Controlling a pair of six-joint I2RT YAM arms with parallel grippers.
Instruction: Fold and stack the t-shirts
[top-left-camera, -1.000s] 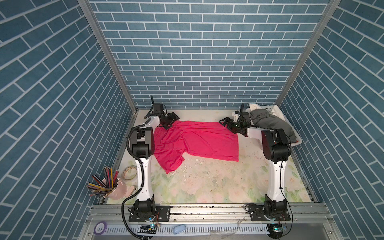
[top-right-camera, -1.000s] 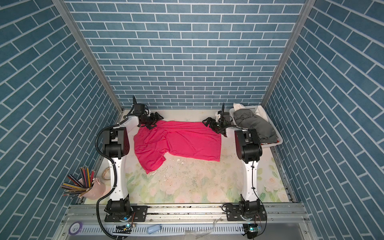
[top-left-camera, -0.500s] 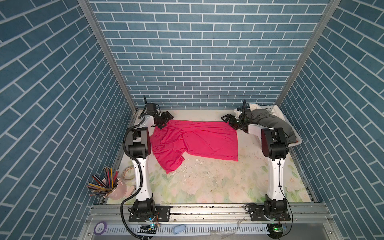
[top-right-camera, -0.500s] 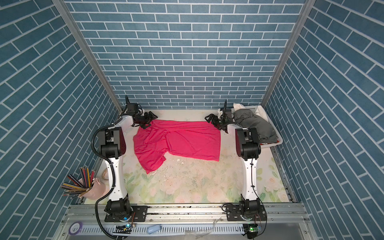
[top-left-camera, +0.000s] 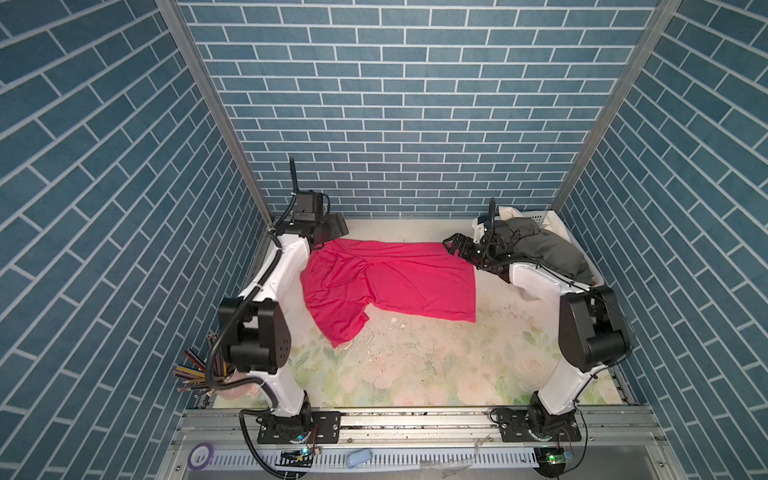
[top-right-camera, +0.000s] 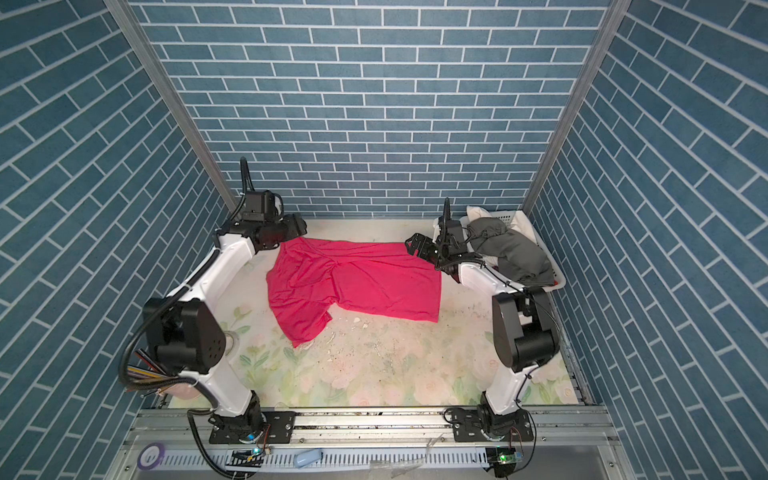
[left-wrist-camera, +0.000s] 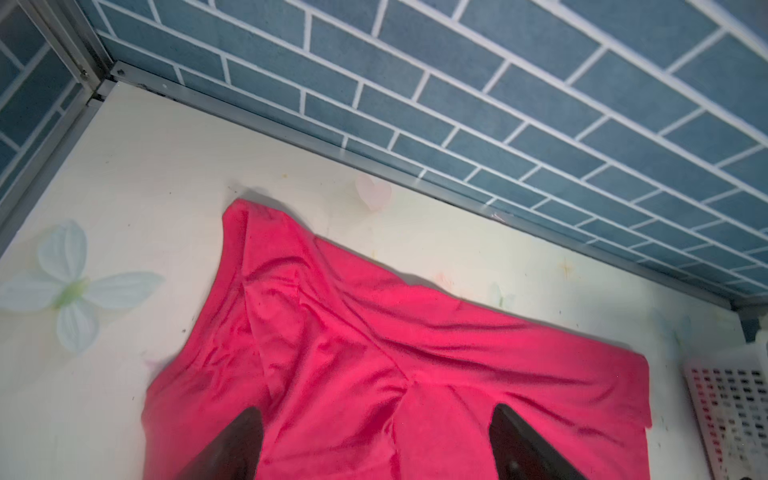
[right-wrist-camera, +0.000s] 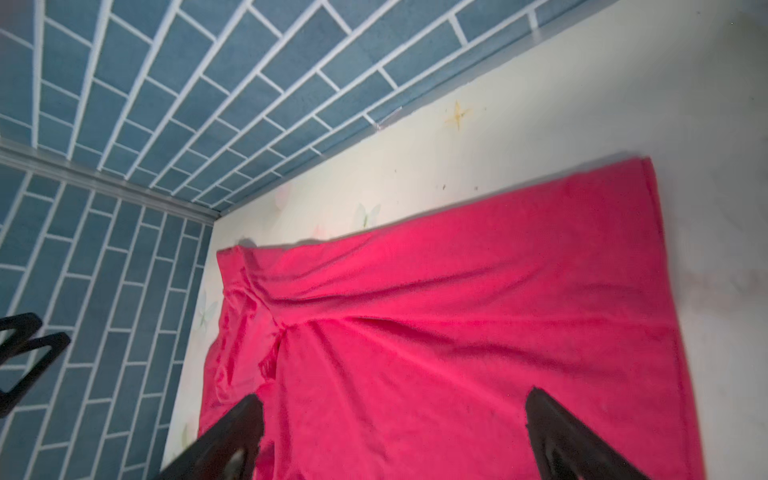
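A bright pink t-shirt (top-left-camera: 395, 282) (top-right-camera: 357, 282) lies spread and wrinkled on the floral mat, with one sleeve trailing toward the front left. My left gripper (top-left-camera: 332, 226) (top-right-camera: 297, 226) hovers open at its far left corner. My right gripper (top-left-camera: 455, 243) (top-right-camera: 415, 245) hovers open at its far right corner. In the wrist views the left gripper (left-wrist-camera: 376, 415) and the right gripper (right-wrist-camera: 392, 399) each show jaws wide apart over pink t-shirt cloth (left-wrist-camera: 374, 353) (right-wrist-camera: 457, 324), holding nothing. A dark grey t-shirt (top-left-camera: 540, 245) (top-right-camera: 511, 249) is heaped on a white basket (top-left-camera: 544, 215) (top-right-camera: 509, 215) with white cloth (top-left-camera: 509, 212).
The basket fills the back right corner behind my right arm, and its slotted wall (left-wrist-camera: 727, 399) shows in the left wrist view. A cup of pencils (top-left-camera: 199, 370) stands at the front left. Crumbs (top-left-camera: 399, 332) dot the mat. A purple tape roll (top-left-camera: 200, 455) lies on the front rail.
My left gripper has risen off the shirt and shifted slightly left. The shirt's far left corner now lies flatter and farther back. My right gripper has risen. Both stayed open.
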